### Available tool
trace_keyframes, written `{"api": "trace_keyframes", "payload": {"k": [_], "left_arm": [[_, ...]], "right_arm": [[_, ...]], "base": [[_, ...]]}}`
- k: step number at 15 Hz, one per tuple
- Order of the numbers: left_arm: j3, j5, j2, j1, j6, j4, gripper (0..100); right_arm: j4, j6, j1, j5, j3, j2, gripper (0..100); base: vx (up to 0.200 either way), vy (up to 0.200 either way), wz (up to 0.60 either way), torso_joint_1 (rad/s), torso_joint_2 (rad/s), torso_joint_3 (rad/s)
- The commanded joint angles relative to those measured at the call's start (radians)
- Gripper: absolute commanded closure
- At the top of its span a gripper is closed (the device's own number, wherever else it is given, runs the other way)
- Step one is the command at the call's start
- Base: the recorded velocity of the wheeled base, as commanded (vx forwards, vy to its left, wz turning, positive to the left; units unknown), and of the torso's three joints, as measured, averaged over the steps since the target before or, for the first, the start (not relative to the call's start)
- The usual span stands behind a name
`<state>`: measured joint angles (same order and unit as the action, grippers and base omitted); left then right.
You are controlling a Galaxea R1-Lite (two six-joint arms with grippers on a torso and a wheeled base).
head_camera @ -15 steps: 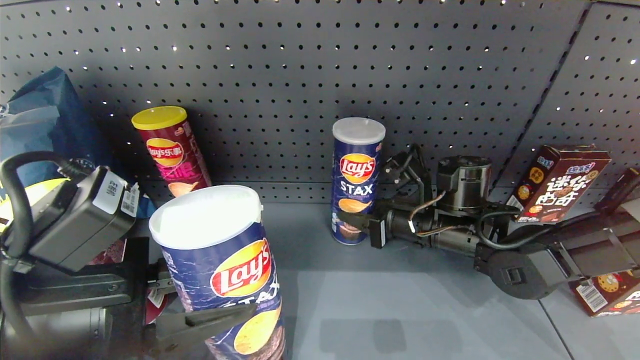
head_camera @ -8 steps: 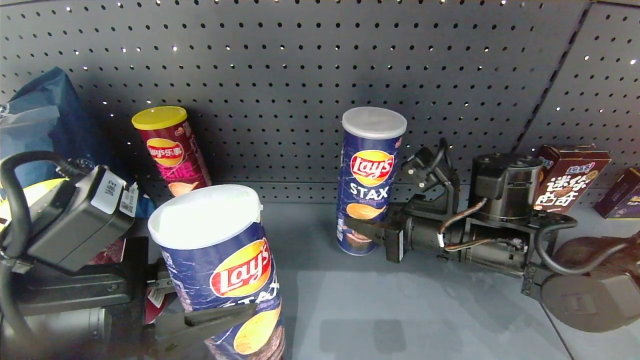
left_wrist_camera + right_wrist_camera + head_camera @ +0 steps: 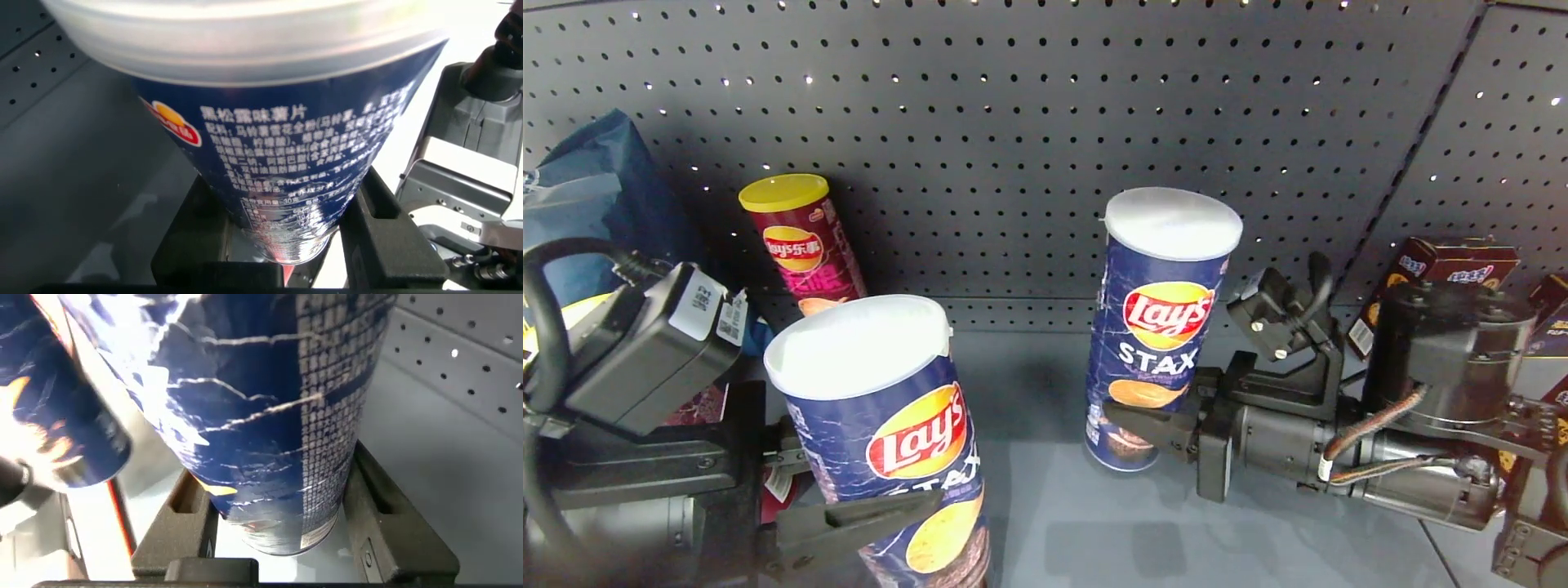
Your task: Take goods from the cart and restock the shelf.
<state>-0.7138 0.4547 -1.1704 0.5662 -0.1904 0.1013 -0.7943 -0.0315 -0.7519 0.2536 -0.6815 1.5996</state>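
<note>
Two tools clench lid-up cans: left tool [image 3: 882, 531] the near can [image 3: 890, 425], right tool [image 3: 1134, 412] the far can [image 3: 1164, 318].

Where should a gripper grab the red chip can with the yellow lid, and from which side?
Grip the red can across its round body, about mid-height, below the yellow lid. Come from the front with a finger on either side. It stands on its base close to the pegboard wall, with a dark blue bag near its left, so the back and that side look blocked.
</note>
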Motion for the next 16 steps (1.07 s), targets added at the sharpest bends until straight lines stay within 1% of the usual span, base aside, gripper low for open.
{"api": "trace_keyframes", "payload": {"k": [1,3,6,8,13,16], "left_arm": [[-0.007,-0.001,-0.002,0.000,0.000,0.000,100],[-0.007,-0.001,-0.002,0.000,0.000,0.000,100],[-0.007,-0.001,-0.003,0.004,0.000,0.000,100],[-0.010,-0.001,-0.008,0.004,0.000,0.000,100],[-0.022,-0.002,-0.014,0.004,0.000,0.000,100],[-0.022,-0.002,-0.023,0.003,0.000,0.000,100]], "right_arm": [[-0.085,0.001,-0.009,-0.001,0.122,-0.035,100],[-0.138,0.002,-0.026,-0.001,0.178,-0.035,100],[-0.155,0.002,-0.044,-0.004,0.194,-0.036,100],[-0.178,0.004,-0.072,-0.033,0.212,-0.030,100],[-0.264,0.005,-0.078,-0.040,0.316,-0.026,100],[-0.275,0.007,-0.078,-0.040,0.332,-0.024,100]], "base": [[0.000,0.000,0.00,0.000,0.00,0.000],[0.000,0.000,0.00,0.000,0.00,0.000],[0.000,0.000,0.00,0.000,0.00,0.000],[0.000,0.000,0.00,0.000,0.00,0.000],[0.000,0.000,0.00,0.000,0.00,0.000],[0.000,0.000,0.00,0.000,0.00,0.000]]}}
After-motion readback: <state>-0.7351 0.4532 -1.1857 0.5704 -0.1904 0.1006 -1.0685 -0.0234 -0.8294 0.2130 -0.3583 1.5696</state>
